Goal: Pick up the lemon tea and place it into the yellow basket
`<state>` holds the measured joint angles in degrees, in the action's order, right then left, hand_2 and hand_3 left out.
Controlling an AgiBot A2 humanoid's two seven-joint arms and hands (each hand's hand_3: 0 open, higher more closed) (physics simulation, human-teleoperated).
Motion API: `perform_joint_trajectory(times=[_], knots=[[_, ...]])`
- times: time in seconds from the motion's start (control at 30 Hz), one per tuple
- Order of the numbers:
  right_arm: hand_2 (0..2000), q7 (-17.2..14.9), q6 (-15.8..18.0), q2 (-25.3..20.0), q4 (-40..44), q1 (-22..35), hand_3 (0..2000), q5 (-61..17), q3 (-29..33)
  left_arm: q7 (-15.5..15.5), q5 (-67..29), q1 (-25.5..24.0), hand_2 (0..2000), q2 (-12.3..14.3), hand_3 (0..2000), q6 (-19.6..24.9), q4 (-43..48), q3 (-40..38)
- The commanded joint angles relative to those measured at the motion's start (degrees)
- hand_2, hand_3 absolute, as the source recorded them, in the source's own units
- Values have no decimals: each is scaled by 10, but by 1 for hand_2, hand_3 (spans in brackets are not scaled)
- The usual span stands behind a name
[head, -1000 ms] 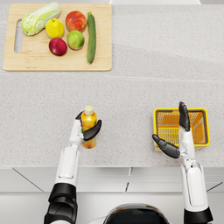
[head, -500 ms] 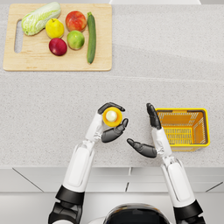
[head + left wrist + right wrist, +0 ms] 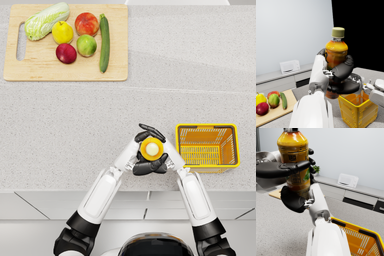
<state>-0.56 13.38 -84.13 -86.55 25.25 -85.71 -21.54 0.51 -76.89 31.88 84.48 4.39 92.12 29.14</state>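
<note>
The lemon tea (image 3: 151,149) is an orange bottle with a pale cap, held upright above the counter just left of the yellow basket (image 3: 206,127). My left hand (image 3: 141,135) grips the bottle (image 3: 336,52), its fingers (image 3: 342,69) wrapped round the body. My right hand (image 3: 161,163) also holds it, with the palm (image 3: 293,200) pressed against the lower part of the bottle (image 3: 296,155). In the right wrist view the left hand (image 3: 281,169) crosses the label. The right hand (image 3: 352,85) shows below the left in the left wrist view. The basket (image 3: 356,110) (image 3: 363,240) has nothing in it.
A wooden cutting board (image 3: 65,75) lies at the far left with a cabbage (image 3: 47,20), a yellow fruit, an apple (image 3: 86,23), a green fruit (image 3: 86,45), a red fruit (image 3: 66,53) and a cucumber (image 3: 104,42). The counter's front edge (image 3: 125,190) runs just below the hands.
My left hand has carried the bottle further right, close to the basket. My right hand has moved left and closed round the bottle too.
</note>
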Motion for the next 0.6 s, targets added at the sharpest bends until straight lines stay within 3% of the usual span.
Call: perform_joint_trajectory(times=[0.03, 0.07, 0.1, 0.2, 0.3, 0.43, 0.6], knots=[[2000, 0, 5, -7, -21, 16, 1633, -1, -23, 2, 1, 1, 639, -2, 1673, -2, -11, 31], [2000, 1, 23, -3, -31, 14, 1960, -1, -22, 3, 2, -9, 0, -12, 1347, -7, -6, 26], [2000, 1, 33, -1, -39, 13, 2000, -1, -16, 1, 2, -13, 0, -17, 1020, -15, -1, 17], [2000, 3, 0, -13, -56, 26, 2000, 0, 55, -2, 3, -40, 0, -35, 40, -28, 46, -54], [2000, 6, -3, -18, -68, 45, 2000, 1, 141, -4, 4, -74, 0, -48, 0, -36, 84, -149], [2000, 8, 2, -13, -70, 23, 2000, 2, 236, -5, 4, -88, 0, -42, 0, -42, 76, -293], [2000, 7, -7, -14, -34, -5, 2000, 2, 294, -5, 5, -89, 0, -40, 0, -44, 60, -318]])
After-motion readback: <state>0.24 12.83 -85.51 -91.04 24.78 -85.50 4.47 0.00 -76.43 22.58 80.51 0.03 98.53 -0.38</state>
